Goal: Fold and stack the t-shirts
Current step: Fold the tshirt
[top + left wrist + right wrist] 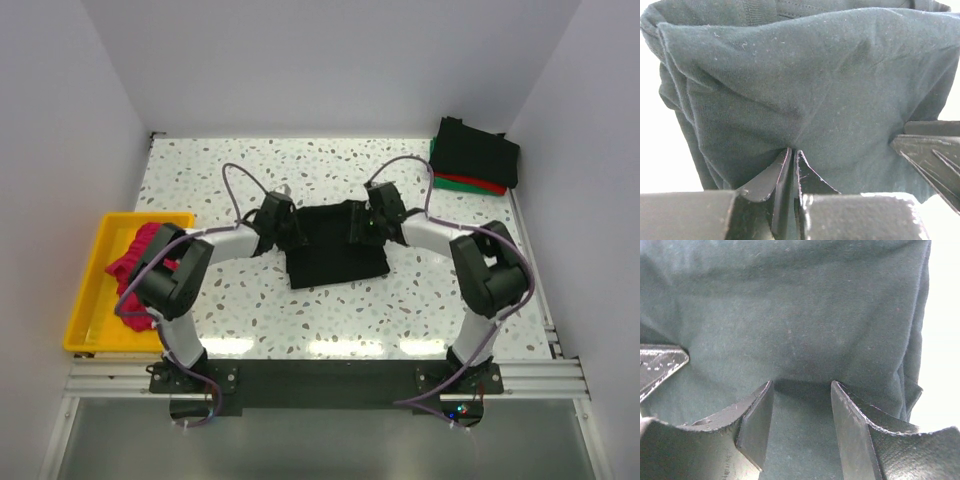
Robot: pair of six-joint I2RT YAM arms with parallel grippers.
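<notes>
Plain white walls (330,60) closed in the scene on three sides, and a pale speckled table (200,170) filled the floor of it, brightly lit.

At the centre of the frame lay the black t-shirt (335,255), already reduced to a rough rectangle. Its upper edge lay on the table, judging by how the cloth lay flat in both wrist views, probably ready for another fold.

In the upper right corner sat the folded stack (475,152), black over red and green, likely parked clear of the working area. At the left edge a yellow tray (85,290) held a crumpled magenta-pink shirt (135,255), seemingly waiting its turn.

The left gripper (794,152) was clenched on the black cloth at its upper left. The right gripper (802,387), at the upper right, had its jaws apart over the fabric, not pinching it.
</notes>
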